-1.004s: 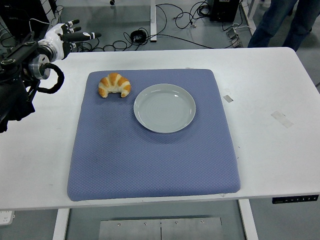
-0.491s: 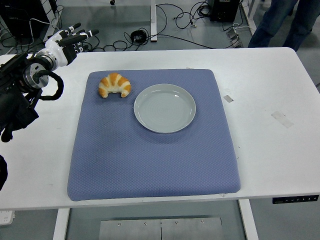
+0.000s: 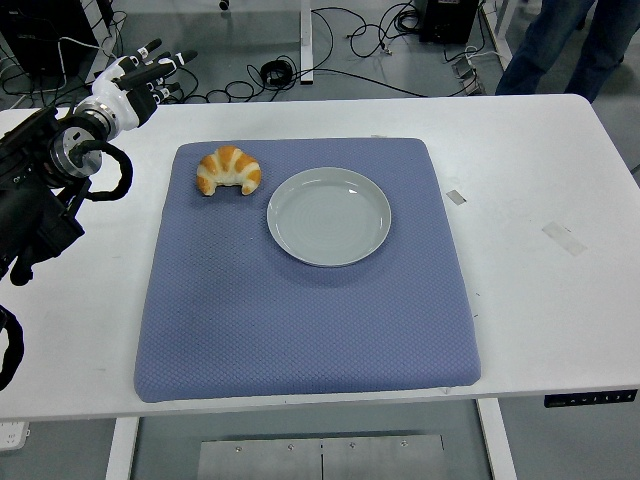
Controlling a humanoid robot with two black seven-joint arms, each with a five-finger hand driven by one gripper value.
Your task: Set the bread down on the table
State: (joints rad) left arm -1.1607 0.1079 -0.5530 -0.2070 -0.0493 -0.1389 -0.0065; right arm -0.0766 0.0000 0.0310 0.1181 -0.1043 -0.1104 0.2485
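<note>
The bread is a golden croissant lying on the blue mat near its far left corner, just left of the grey plate. My left hand is at the table's far left corner, up and to the left of the croissant and well apart from it. Its fingers are spread and hold nothing. The right arm does not show.
The blue mat covers the middle of the white table. Bits of tape lie on the table at the right. A person's legs stand beyond the far right corner. Cables lie on the floor behind.
My left hand has barely moved. The croissant and plate have not moved.
</note>
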